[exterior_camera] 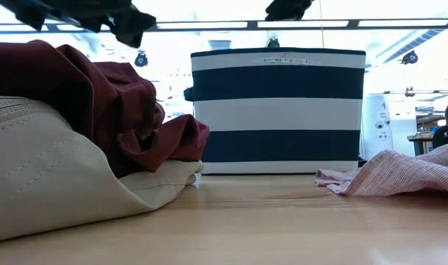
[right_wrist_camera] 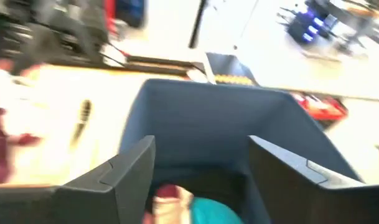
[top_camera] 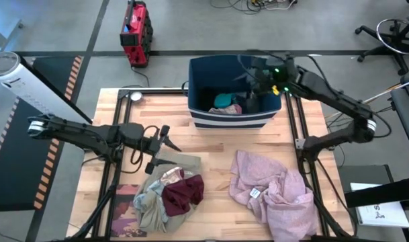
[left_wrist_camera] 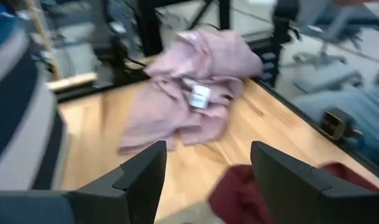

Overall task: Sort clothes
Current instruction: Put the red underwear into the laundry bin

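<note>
A grey floor with dark lines is seen around the wooden tabletop (top_camera: 211,134), and a red device (top_camera: 135,33) stands on the floor beyond the striped bin (top_camera: 232,121). The bin, navy and white, is placed at the far edge of the tabletop. Inside it a teal garment (top_camera: 224,100) and a pink garment (top_camera: 232,109) are seen.

The right claw (top_camera: 256,84) is held above the bin, and its 2 fingers are spread apart with nothing between them. The left claw (top_camera: 166,138) is held left of the bin and in front of it, over the tabletop; it is also partly open and empty.

Just below the left claw, a khaki-beige garment (top_camera: 152,195) lies with a maroon garment (top_camera: 184,190) on top of it. In front of the bin, to its right, the large lilac-pink garment (top_camera: 275,191) is spread on the tabletop. A book with a pinkish cover (top_camera: 127,214) lies partly under the khaki-beige garment.
</note>
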You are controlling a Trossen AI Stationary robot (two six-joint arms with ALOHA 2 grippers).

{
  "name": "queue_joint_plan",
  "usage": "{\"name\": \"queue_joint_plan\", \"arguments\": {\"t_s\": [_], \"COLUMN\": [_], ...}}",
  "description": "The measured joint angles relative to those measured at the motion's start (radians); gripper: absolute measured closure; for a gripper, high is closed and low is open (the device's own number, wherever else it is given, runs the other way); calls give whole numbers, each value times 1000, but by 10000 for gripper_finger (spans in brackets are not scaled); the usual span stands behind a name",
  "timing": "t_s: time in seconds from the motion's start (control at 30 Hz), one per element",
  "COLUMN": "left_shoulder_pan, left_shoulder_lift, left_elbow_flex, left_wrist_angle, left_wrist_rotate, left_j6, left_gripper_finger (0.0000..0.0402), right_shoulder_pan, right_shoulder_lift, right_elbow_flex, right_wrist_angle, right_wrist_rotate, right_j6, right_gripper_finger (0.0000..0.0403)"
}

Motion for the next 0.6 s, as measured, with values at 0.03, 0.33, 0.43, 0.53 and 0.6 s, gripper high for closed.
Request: {"name": "queue_joint_plan", "arguments": {"t_s": [0.03,0.33,0.43,0.53,0.6], "left_shoulder_pan": [-15,-142,-180,-205,-212], "left_shoulder_lift": [9,144,202,264,306], "left_elbow_flex": [23,205,228,243,250], "left_wrist_angle": [-31,-419,-440,-438,-450], "left_wrist_rotate": [0,-91,-94,-93,-93], "left_j6": [0,-206,-250,-287,-313], "left_gripper_finger": [181,171,167,162,158], "right_shoulder_pan": [10,160,233,305,350], "right_shoulder_lift": [-21,-157,-190,-216,-226], "right_elbow_flex": [-29,-351,-451,-528,-562], "right_wrist_angle": [20,205,292,376,425], "right_wrist_rotate": [-18,-80,-80,-72,-66], "right_j6": [9,108,159,206,230], "right_gripper_finger": [175,197,196,197,197]}}
